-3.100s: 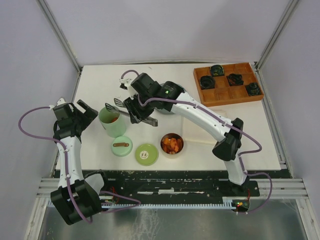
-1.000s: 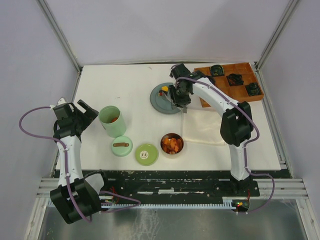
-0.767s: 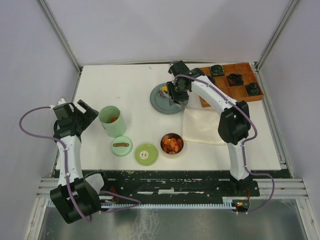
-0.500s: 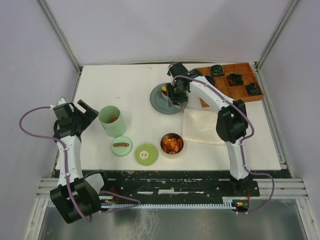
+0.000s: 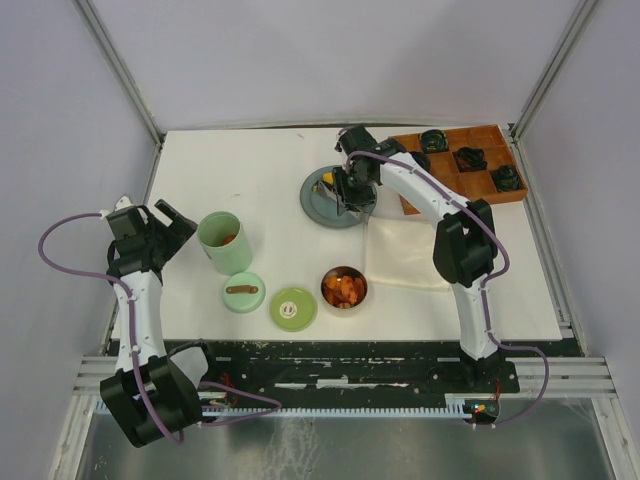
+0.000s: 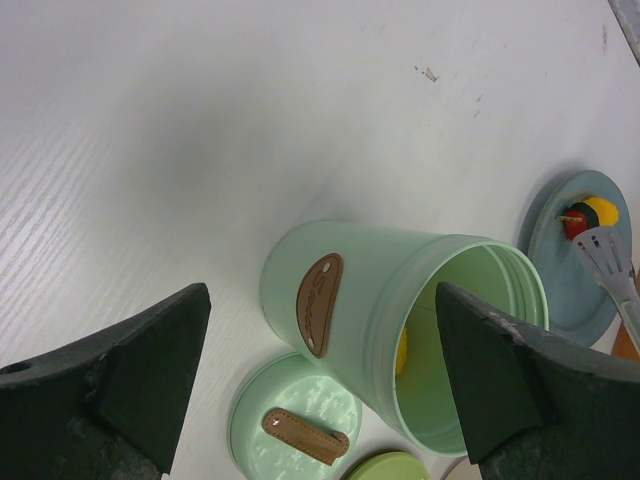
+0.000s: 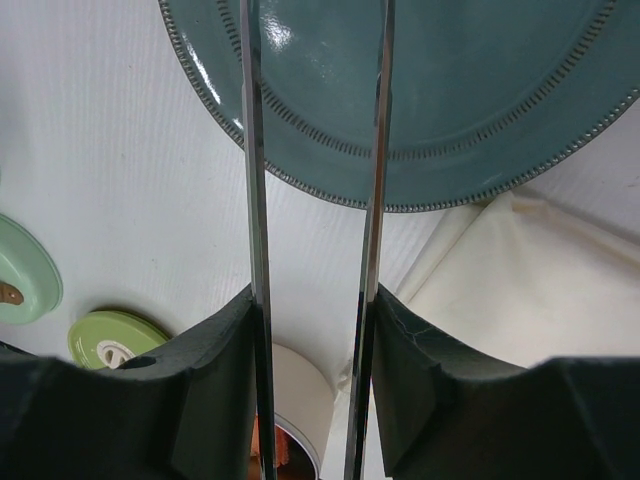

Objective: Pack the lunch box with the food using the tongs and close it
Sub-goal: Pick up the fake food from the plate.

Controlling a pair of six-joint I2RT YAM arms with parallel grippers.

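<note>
Starting on the left: the left tool [image 5: 176,222] is spread wide with nothing in it, just beside the open mint canister [image 5: 222,240]. The flat lid [image 5: 243,292] and lime lid [image 5: 293,308] both lie off on the desk [image 5: 260,170], and the steel bowl [image 5: 344,287] sits uncovered with orange bits in it. Over at the plate [image 5: 316,207], the right tool [image 5: 352,195] is pinching the tongs [image 7: 252,200], whose arms stand apart. Their flat end is right by the red and yellow food [image 6: 590,212]. My worry is that a small piece slips out on the long carry to the canister, or the thin tongs twist in that grip. Nothing braces the canister either, so a bump could tip it. The right wrist view cuts off the tong tips and they show only small from above, so I can't tell if anything's caught. I can only make out a sliver of yellow and a bit of red-orange inside the canister.
</note>
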